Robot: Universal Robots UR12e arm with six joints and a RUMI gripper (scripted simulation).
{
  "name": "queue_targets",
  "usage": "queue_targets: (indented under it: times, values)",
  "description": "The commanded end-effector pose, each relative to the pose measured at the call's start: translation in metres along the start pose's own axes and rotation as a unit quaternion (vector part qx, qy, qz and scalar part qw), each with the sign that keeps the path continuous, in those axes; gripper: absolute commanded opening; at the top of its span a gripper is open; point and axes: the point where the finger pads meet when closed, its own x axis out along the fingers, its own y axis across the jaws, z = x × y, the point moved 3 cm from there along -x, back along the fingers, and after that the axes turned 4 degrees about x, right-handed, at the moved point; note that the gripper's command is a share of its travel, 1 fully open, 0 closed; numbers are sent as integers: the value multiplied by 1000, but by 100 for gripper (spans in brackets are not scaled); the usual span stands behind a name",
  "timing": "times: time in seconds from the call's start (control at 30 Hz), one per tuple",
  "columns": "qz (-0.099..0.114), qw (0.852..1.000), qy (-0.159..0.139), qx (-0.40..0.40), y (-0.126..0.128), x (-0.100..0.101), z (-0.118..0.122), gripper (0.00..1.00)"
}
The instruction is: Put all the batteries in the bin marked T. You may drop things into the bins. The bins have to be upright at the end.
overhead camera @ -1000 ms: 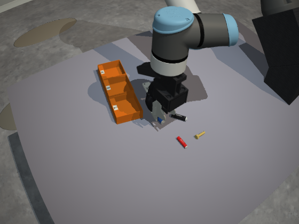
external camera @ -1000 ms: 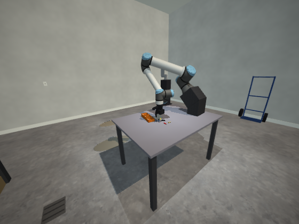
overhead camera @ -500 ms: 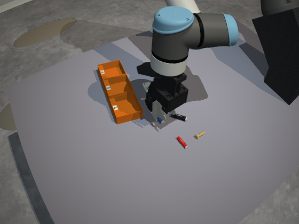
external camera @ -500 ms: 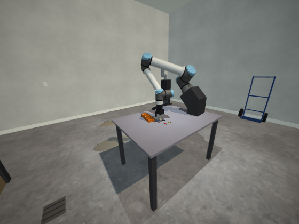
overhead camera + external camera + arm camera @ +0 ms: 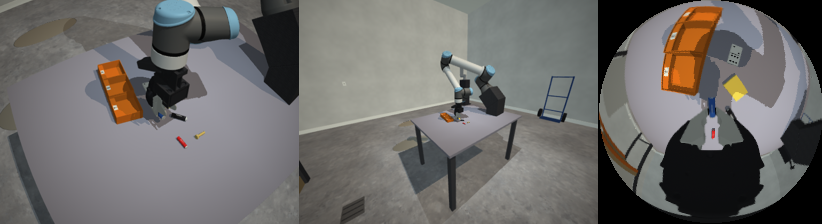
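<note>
My gripper [image 5: 160, 114] is down at the table, shut on a blue battery [image 5: 160, 115]; the battery shows between the fingers in the wrist view [image 5: 712, 106]. A black battery [image 5: 178, 117] lies just right of the gripper. A red battery [image 5: 181, 142] lies nearer the front. The orange three-compartment bin [image 5: 118, 89] stands upright to the left of the gripper. Its nearest compartment [image 5: 125, 110] carries the T label. The bin also shows in the wrist view [image 5: 688, 50] and, small, in the exterior view [image 5: 447, 117].
A yellow bolt [image 5: 199, 135] lies right of the red battery. A yellow block [image 5: 735, 87] and a grey plate [image 5: 735, 53] lie behind the gripper in the wrist view. The arm's dark base box [image 5: 280, 50] stands at the back right.
</note>
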Motion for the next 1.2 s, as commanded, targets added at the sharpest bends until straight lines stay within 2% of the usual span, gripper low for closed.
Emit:
queue_targets:
  times: [0.0,0.3,0.9,1.03,1.13,1.17]
  values:
    - [0,1000,0,0,0,-10,0,0]
    - [0,1000,0,0,0,-40,0,0]
    - [0,1000,0,0,0,-40,0,0]
    - [0,996,0,92,-15,-40,-19,0]
    - [0,994,0,105,-19,-40,-24,0]
    - [0,989,0,149,-22,-40,-29,0]
